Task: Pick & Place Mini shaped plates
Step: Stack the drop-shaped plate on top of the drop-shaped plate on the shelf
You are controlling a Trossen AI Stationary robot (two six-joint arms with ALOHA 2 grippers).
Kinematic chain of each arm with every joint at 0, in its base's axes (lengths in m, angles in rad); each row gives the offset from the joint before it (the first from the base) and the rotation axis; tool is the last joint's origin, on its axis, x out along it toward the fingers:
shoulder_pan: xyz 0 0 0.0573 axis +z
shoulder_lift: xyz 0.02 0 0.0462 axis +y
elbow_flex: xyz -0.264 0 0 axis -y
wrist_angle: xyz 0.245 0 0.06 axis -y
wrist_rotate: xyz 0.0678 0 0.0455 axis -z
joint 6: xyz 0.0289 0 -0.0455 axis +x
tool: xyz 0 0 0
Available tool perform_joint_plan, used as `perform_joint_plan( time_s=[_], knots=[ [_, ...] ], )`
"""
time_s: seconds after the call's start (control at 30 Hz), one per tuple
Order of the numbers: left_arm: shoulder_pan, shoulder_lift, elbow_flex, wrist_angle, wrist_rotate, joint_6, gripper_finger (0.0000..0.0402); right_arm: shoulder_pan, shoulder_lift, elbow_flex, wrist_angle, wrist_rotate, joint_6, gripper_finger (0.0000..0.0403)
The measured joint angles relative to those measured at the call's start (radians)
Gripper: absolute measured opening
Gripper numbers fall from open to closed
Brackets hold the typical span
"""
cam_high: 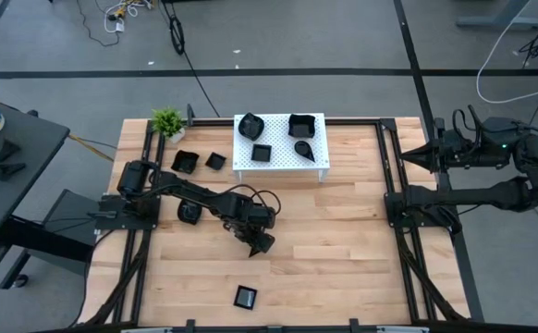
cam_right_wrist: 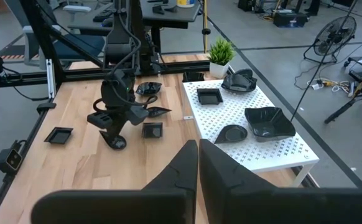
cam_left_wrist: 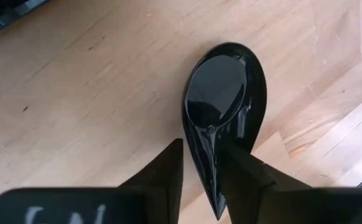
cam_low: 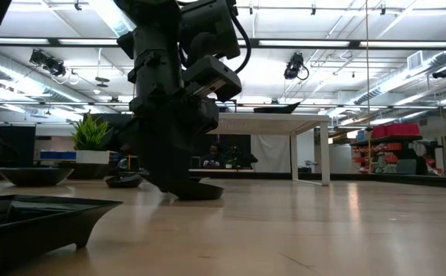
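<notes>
My left gripper (cam_high: pixel 260 243) reaches down at the middle of the table and is closing on a glossy black teardrop plate (cam_left_wrist: pixel 221 93). In the low view the gripper (cam_low: pixel 185 180) stands low at the table top. Other black plates lie flat on the table: a square one (cam_high: pixel 245 296) near the near edge and three (cam_high: pixel 185 162) (cam_high: pixel 215 161) (cam_high: pixel 189 212) by the left arm. Several more sit on the white perforated stand (cam_high: pixel 320 166). My right gripper (cam_right_wrist: pixel 198 165) is shut and empty, parked at the table's right side (cam_high: pixel 409 155). My left gripper does not yet hold the teardrop plate; its pointed end (cam_left_wrist: pixel 211 155) is between the two open fingers (cam_left_wrist: pixel 165 177), which lie along its length. It comes from above, slanting down. The wide rounded end (cam_left_wrist: pixel 231 68) points away from the gripper, just over or on the wood; which, I cannot tell.
A small green potted plant (cam_high: pixel 167 120) stands at the far left corner beside the stand. Black frame rails run along the table's left and right sides (cam_high: pixel 391 185). Bare wood lies between the left gripper and the right rail.
</notes>
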Motion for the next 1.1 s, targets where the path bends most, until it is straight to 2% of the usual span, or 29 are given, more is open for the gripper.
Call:
perform_joint_plan(
  time_s=[0.33, 1.1],
  knots=[
    [0.000, 0.000, 0.000, 0.000, 0.000, 0.000, 0.0059, 0.000, 0.000, 0.000, 0.000, 0.000, 0.000, 0.0020],
    [0.000, 0.000, 0.000, 0.000, 0.000, -0.002, 0.0005, 0.000, 0.000, 0.000, 0.000, 0.000, 0.000, 0.0020]
  ],
)
